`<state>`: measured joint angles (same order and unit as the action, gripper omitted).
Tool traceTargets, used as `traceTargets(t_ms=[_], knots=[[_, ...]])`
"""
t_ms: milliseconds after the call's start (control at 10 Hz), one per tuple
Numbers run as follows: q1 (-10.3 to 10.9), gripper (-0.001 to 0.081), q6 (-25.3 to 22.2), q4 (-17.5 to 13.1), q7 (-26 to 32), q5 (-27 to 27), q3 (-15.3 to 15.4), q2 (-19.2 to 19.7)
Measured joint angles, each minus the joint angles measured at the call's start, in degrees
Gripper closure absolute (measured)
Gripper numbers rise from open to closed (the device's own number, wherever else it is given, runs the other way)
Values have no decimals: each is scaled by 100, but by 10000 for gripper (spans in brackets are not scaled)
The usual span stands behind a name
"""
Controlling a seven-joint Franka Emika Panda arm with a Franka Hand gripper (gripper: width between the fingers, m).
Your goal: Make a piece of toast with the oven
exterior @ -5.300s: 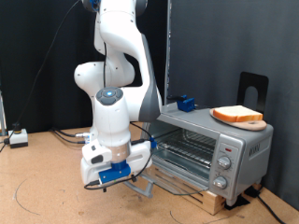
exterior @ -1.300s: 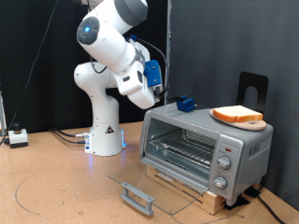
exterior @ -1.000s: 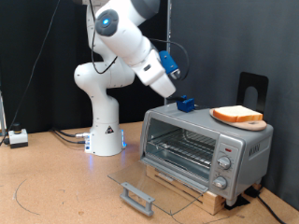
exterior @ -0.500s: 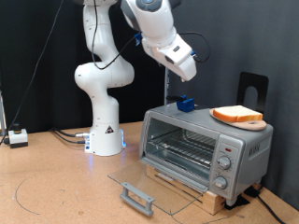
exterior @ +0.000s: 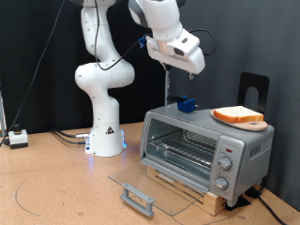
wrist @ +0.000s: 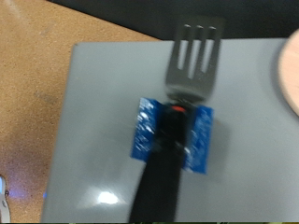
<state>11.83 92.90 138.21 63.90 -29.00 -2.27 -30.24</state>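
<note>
The white Franka arm [exterior: 101,80] is rearing up from its base at the left-centre of the exterior view, its upper links bending over toward the right, so that the white two-finger gripper [exterior: 192,58] is hanging high in the upper middle of the frame, well above the boxy silver-grey countertop toaster oven [exterior: 208,148] at the lower right. Its fingers are spread fully open. The oven's glass drop-down door [exterior: 150,181] is lying fully open and flat, its handle [exterior: 137,198] toward the bottom centre, leaving the wire rack [exterior: 182,150] exposed. The flat, pale-topped slice of toast with an orange-brown crust [exterior: 238,115] is sitting on a round tan wooden board [exterior: 251,125] on the right part of the oven's roof, well apart from the gripper. On the left rear of the roof a small blue holder [exterior: 187,104] is standing; in the wrist view, a black-handled metal fork [wrist: 192,65] is resting in that blue holder [wrist: 148,129] on the grey oven top [wrist: 103,112], with the board's edge [wrist: 289,73] showing at the frame's right margin. Open brown tabletop [exterior: 56,183] is spreading across the lower left of the exterior view.
</note>
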Motion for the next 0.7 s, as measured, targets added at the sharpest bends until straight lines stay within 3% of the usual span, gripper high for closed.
traceTargets(t_ms=[500,700], knots=[[-174,-4,826,1160,-1075,-7,412,-1341],[-187,-4,847,1355,-1090,-25,376,-1570]])
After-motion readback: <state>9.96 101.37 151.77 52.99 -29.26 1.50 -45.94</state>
